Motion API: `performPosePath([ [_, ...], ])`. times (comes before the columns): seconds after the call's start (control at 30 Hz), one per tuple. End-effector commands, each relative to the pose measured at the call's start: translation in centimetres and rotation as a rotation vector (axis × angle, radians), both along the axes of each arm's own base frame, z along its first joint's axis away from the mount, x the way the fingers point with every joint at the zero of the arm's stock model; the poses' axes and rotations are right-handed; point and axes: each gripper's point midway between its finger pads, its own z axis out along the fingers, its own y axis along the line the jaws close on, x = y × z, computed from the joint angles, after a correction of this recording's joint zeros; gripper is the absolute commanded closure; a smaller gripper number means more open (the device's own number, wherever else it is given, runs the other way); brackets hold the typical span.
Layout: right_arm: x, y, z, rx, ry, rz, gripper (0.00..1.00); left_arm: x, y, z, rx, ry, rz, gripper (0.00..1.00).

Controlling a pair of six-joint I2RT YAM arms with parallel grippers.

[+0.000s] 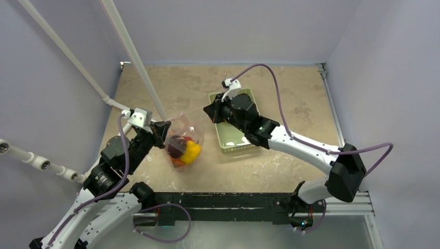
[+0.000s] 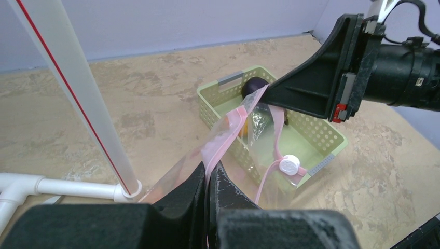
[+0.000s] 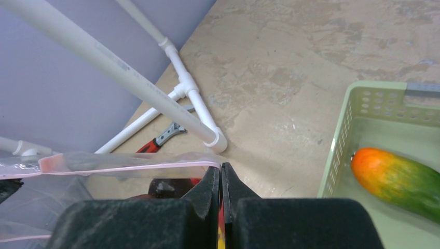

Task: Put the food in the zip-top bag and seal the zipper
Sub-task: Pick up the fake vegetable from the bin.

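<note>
The clear zip-top bag (image 1: 193, 127) hangs above the table between my two grippers. In it lie a yellow pepper (image 1: 192, 151), a dark purple piece (image 1: 176, 145) and orange and red pieces. My left gripper (image 1: 165, 130) is shut on the pink zipper strip (image 2: 228, 137) at the bag's left end. My right gripper (image 1: 210, 111) is shut on the right end of the strip (image 3: 129, 168). The mouth is open, with the white slider tab (image 2: 289, 165) on its near side. An orange-green fruit (image 3: 399, 176) and a dark plum (image 2: 254, 85) lie in the pale green basket.
The pale green basket (image 1: 236, 148) stands right of the bag, under my right arm. White PVC pipes (image 1: 132, 52) slant over the table's left side, with feet (image 3: 215, 139) on the table. A red-handled tool (image 3: 166, 137) lies by the pipes.
</note>
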Motion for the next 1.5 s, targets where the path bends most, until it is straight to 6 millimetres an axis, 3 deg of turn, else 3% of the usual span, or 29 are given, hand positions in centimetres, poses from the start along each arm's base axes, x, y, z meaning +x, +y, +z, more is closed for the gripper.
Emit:
performPosePath([
  [0.0,2.1,-1.6,-3.5,-0.039,0.046,-0.103,1.00,0.5,1.1,2.7,-0.048,-0.080,0.059,1.00],
  [0.13,2.0,-1.3,-5.7,-0.067,0.087,-0.093,1.00,1.5,-0.2,1.0,0.009,-0.009,0.037,1.00],
  [0.27,2.1,-1.4,-6.0,-0.080,0.088,-0.102,1.00,2.1,-1.0,-0.1,0.037,0.029,0.016,1.00],
  [0.43,1.9,-1.6,-3.1,-0.030,0.042,-0.097,0.76,2.5,-1.4,-0.9,0.054,0.058,0.016,1.00],
  [0.83,1.5,-3.5,4.0,0.057,-0.057,-0.143,0.52,3.0,-1.9,-2.0,0.080,0.097,0.010,1.00],
  [0.97,2.0,-4.9,5.0,0.044,-0.061,-0.214,0.46,3.0,-1.9,-2.0,0.079,0.096,0.013,1.00],
  [1.1,3.2,-6.8,3.7,-0.027,-0.037,-0.325,0.42,3.0,-1.8,-1.9,0.077,0.092,0.015,1.00],
  [1.47,6.9,-11.7,-3.8,-0.239,0.069,-0.533,0.32,2.9,-1.6,-1.6,0.072,0.083,0.018,1.00],
])
